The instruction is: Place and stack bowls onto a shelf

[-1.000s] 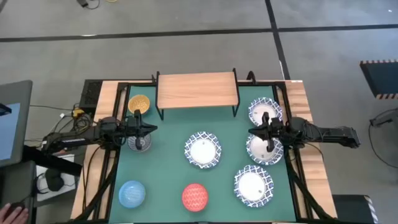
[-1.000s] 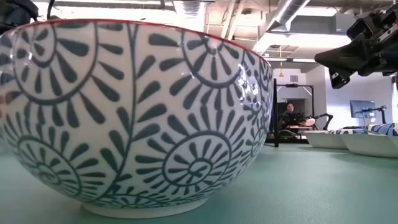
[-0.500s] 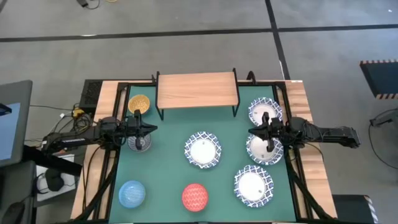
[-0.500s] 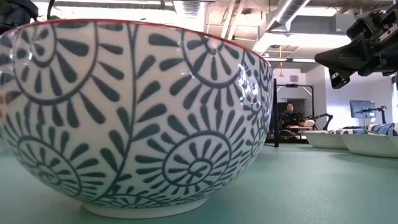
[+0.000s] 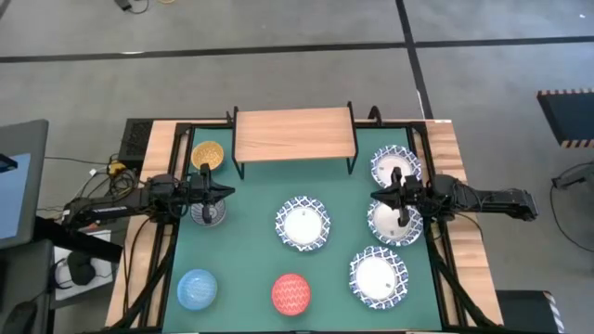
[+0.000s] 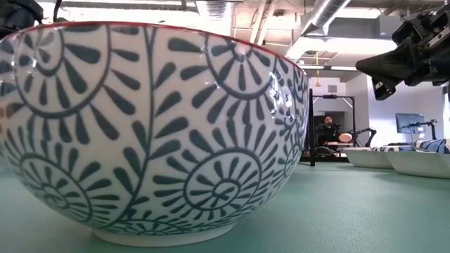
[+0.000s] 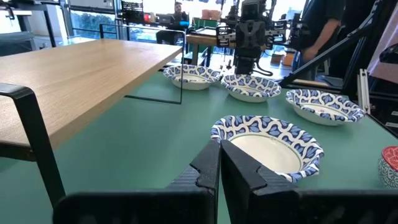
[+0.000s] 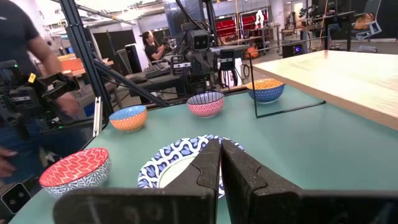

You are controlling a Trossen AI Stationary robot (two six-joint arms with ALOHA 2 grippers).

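Note:
The light-wood shelf [image 5: 292,134] stands on black legs at the table's far edge. Four white bowls with blue rims rest on the green mat: one in the middle [image 5: 303,224] and three on the right [image 5: 396,165] [image 5: 408,230] [image 5: 378,276]. The yellow-orange bowl [image 5: 207,154] and the grey-patterned bowl [image 5: 208,213] sit on the left. The light blue bowl [image 5: 197,289] and the red bowl [image 5: 290,293] sit near the front. My left gripper [image 5: 225,193] [image 7: 221,165] is shut and hovers above the grey-patterned bowl. My right gripper [image 5: 376,196] [image 8: 221,162] is shut, above a right-hand white bowl's left edge.
The red bowl's patterned outer wall [image 6: 151,133] fills most of the low view. Black frame bars run along the table's sides [image 5: 176,186]. People and other equipment show in the room beyond the table [image 8: 25,74]. A monitor [image 5: 19,181] stands left of the table.

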